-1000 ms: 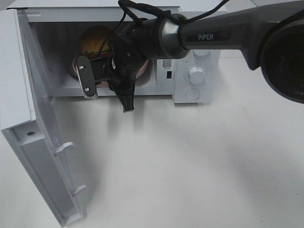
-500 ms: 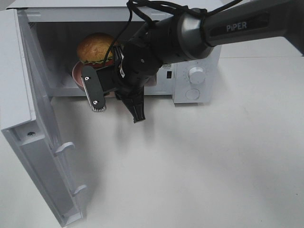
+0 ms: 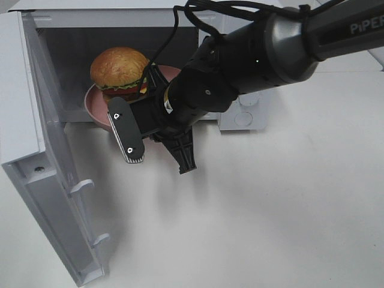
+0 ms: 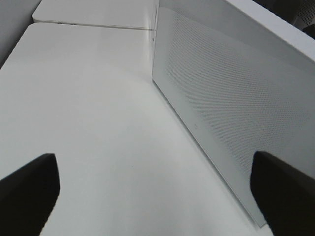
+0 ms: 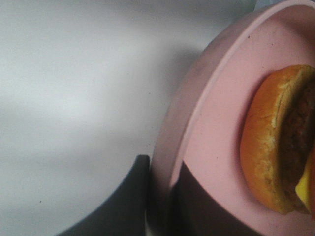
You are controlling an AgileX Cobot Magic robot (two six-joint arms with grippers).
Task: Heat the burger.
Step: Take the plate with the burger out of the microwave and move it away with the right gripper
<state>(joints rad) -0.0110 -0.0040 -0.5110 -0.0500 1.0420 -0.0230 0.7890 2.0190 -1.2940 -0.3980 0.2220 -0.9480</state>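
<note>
One end effector (image 5: 160, 206) clamped on plate (image 5: 216, 147) rim.

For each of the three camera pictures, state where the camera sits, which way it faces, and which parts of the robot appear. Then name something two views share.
Exterior high: mounted above, looking down at the open white microwave and white table; shows the right arm.
Left wrist: faces the perforated microwave door; dark fingertips at the corners.
Right wrist: close on the round pink plate and tall golden-bun burger; right gripper clamps the rim.
Shared: exterior and right wrist both show plate and burger.
</note>
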